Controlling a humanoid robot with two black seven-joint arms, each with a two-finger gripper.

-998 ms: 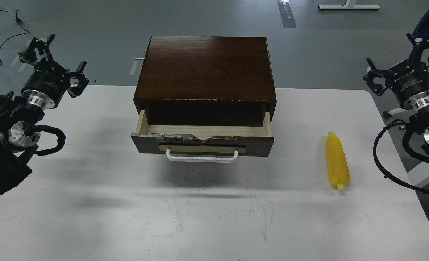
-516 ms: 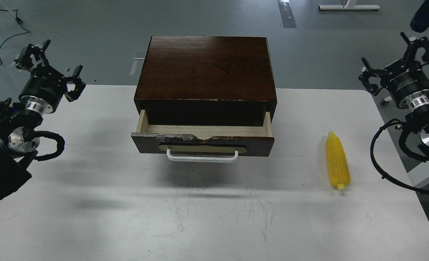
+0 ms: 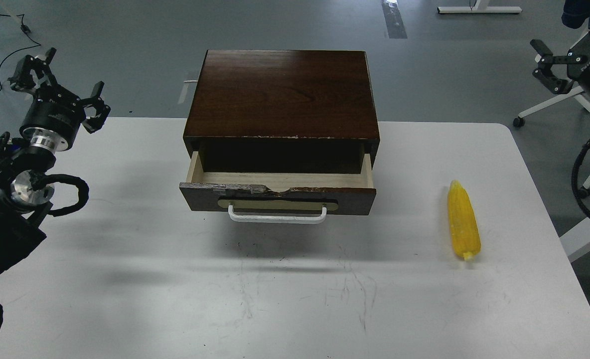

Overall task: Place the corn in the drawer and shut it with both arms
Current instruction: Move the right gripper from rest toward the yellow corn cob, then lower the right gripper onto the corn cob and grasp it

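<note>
The corn (image 3: 464, 221) lies flat on the white desk (image 3: 285, 299), on its right side, well apart from everything else. It points away from the robot, with its narrow tip at the far end and its small pale stub at the near end. Nothing touches it.

To its left, near the middle of the desk, the drawer (image 3: 277, 193) stands pulled partway out of a dark brown wooden cabinet (image 3: 282, 92). Its pale wood inside shows and looks bare. The top edge of the drawer front is chipped and patched with tape, and a white bar handle (image 3: 277, 216) on a beige oval plate faces the robot.

The left hand (image 3: 56, 82) hangs in the air over the far left edge of the desk, well left of the cabinet. Its fingers (image 3: 95, 97) are spread wide and grip nothing. Behind it the black arm with silver ring joints and looped cables runs down to the left edge of the view.

The right hand (image 3: 569, 52) is at the upper right corner, out past the desk edge over the grey floor (image 3: 449, 75), far from the corn. It is partly cut off by the edge of the view, but I can tell that it is spread open.
</note>
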